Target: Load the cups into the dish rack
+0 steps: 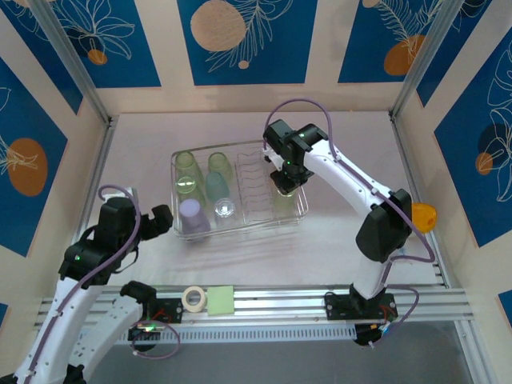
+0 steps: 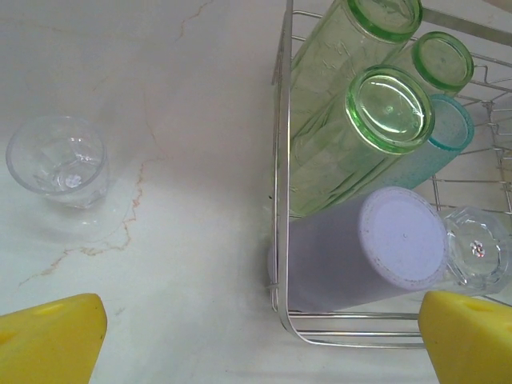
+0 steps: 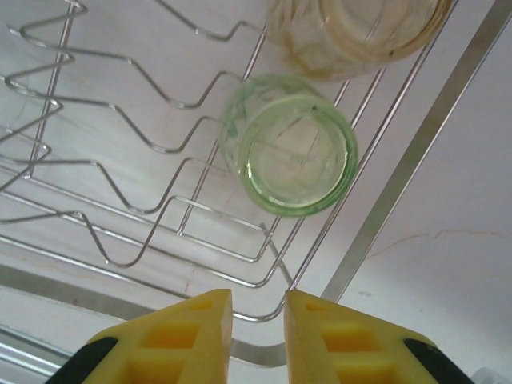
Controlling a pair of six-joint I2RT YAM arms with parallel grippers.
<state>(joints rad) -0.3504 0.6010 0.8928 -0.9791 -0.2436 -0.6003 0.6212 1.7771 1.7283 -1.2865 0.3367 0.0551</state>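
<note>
Right wrist view puts the right gripper (image 3: 258, 300) over a corner of the dish rack (image 3: 424, 136). Its yellow fingers are drawn almost together with nothing between them, so it carries no cup. Just past its tips a light green cup (image 3: 292, 152) stands in the rack's end strip, apparently base up so that it drains. The plate dividers (image 3: 120, 136) fence it on one side and the rim on the other. A pale peach cup (image 3: 352, 32) sits next along the same strip; which way up it stands cannot be told.

In the left wrist view the left gripper (image 2: 260, 340) hovers with its fingers spread wide and empty, straddling the rack's end wall. Inside that wall a lavender cup (image 2: 376, 248) lies nearest, with a clear cup (image 2: 476, 252) touching it. Beyond them stand three more light green cups (image 2: 384, 108) and a teal cup (image 2: 452, 132). All are base up and packed close, which probably keeps them from toppling.

One clear tumbler (image 2: 60, 160) stands mouth up on the surface (image 2: 160, 80), well apart from the rack. It looks like the cup left to load, and the wide-open left gripper is placed to reach it
</note>
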